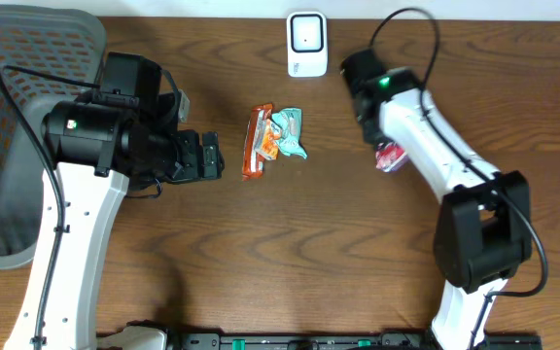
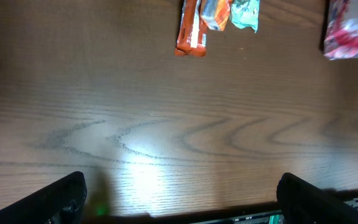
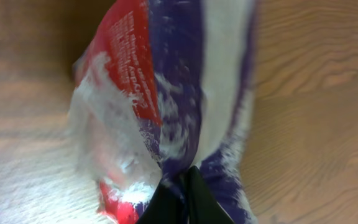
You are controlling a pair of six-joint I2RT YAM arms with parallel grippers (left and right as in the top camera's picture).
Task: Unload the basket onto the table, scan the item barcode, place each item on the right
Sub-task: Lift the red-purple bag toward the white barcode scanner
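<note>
right wrist view showed the right gripper (image 3: 182, 186) pinched shut on the packet (image 3: 166, 93), right of centre overhead; grasp looked done (scan not yet), scanner (image 1: 306, 44) apart at top centre; left gripper (image 2: 185, 202) stood open, empty.

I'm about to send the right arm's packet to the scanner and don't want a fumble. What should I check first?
1. Right hand shut on packet: ok.
2. Grip firm: cannot tell; it pinches only a fold in the wrapper.
3. Barcode side found: cannot tell; none visible.
4. Scanner unobstructed: ok.
5. Left hand open, apart from the packet: ok.
6. Orange bar and teal pack off the route: probably ok.
</note>
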